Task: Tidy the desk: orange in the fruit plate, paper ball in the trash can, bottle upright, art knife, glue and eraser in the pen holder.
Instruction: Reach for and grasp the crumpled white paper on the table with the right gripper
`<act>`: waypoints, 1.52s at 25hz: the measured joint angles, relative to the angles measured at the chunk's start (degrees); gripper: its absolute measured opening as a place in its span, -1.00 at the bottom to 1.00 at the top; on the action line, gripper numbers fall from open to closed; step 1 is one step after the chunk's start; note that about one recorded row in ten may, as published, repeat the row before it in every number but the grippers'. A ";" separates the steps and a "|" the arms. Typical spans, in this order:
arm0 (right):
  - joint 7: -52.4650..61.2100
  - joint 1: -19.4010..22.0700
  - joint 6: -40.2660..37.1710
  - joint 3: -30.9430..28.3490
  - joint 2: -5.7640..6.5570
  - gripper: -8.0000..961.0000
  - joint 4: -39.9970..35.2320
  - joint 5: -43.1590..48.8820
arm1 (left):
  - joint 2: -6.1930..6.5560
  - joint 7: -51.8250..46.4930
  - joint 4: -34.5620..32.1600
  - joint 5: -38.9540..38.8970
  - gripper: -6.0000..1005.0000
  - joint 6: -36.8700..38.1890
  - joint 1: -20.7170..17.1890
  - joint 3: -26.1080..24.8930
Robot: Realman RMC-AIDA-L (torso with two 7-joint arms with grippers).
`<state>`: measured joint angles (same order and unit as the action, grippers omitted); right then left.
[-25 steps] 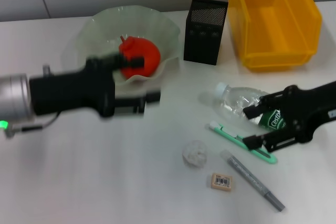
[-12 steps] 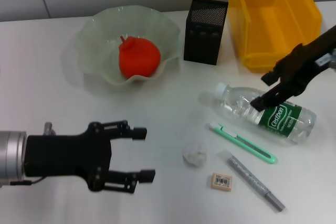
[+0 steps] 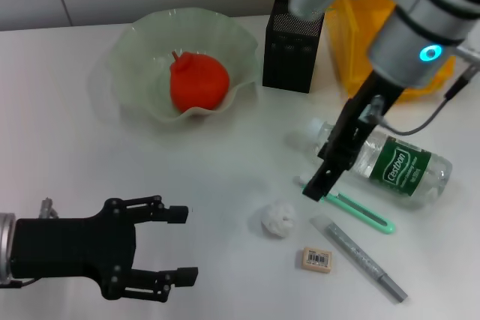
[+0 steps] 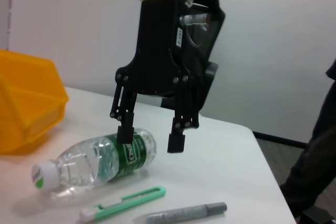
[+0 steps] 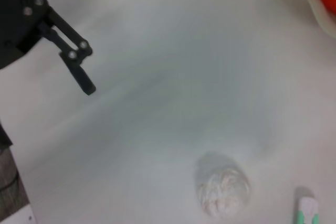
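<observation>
The orange [image 3: 197, 82] lies in the pale green fruit plate [image 3: 135, 43]. A paper ball [image 3: 278, 219] [image 5: 223, 190] sits mid-table. Beside it are the green art knife [image 3: 360, 211] [image 4: 126, 203], the grey glue stick [image 3: 360, 256] [image 4: 184, 213] and the eraser [image 3: 316, 258]. The clear bottle [image 3: 390, 162] [image 4: 100, 161] lies on its side. My right gripper [image 3: 319, 181] [image 4: 150, 137] hangs open, pointing down over the bottle's neck end and the knife, holding nothing. My left gripper [image 3: 180, 245] is open and empty at the near left.
The black mesh pen holder [image 3: 294, 34] stands at the back. A yellow bin [image 3: 352, 73] [image 4: 26, 103] stands to its right, partly hidden by my right arm. One left finger [image 5: 79, 72] shows in the right wrist view.
My right arm has swung in from the right and now points down over the bottle's neck and the knife. My left gripper has drawn back slightly toward the near left edge.
</observation>
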<state>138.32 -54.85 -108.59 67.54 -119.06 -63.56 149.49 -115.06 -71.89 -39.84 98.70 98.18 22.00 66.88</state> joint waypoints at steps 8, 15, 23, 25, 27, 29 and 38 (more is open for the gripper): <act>2.21 -2.03 9.07 10.36 -0.56 0.42 8.78 -2.59 | 0.02 2.49 2.73 0.93 0.72 -0.24 -0.82 -2.87; 2.33 -2.13 15.01 18.38 -0.70 0.41 12.02 -6.97 | -0.41 2.92 2.83 0.98 0.72 -0.91 -1.29 -3.05; 3.68 -1.80 20.45 26.28 -0.78 0.41 13.73 -10.99 | -0.50 3.12 2.97 0.98 0.72 -0.99 -1.41 -3.07; 4.47 -1.82 21.66 28.13 -0.80 0.40 13.84 -11.21 | -0.51 3.48 3.42 0.98 0.72 -1.15 -1.44 -3.10; 5.25 -1.89 22.83 29.93 -0.81 0.40 13.85 -11.25 | -0.51 3.69 3.68 0.97 0.72 -1.25 -1.44 -3.13; 6.28 -1.94 23.95 32.07 -0.82 0.40 13.87 -11.27 | -0.52 3.84 3.88 0.97 0.72 -1.32 -1.44 -3.15; 7.12 -1.82 26.17 34.15 -0.82 0.39 13.54 -12.07 | -0.52 4.24 4.24 0.97 0.72 -1.40 -1.52 -3.42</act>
<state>145.44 -56.67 -82.41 101.69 -119.89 -50.02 137.43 -115.58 -67.65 -35.59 99.67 96.78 20.48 63.46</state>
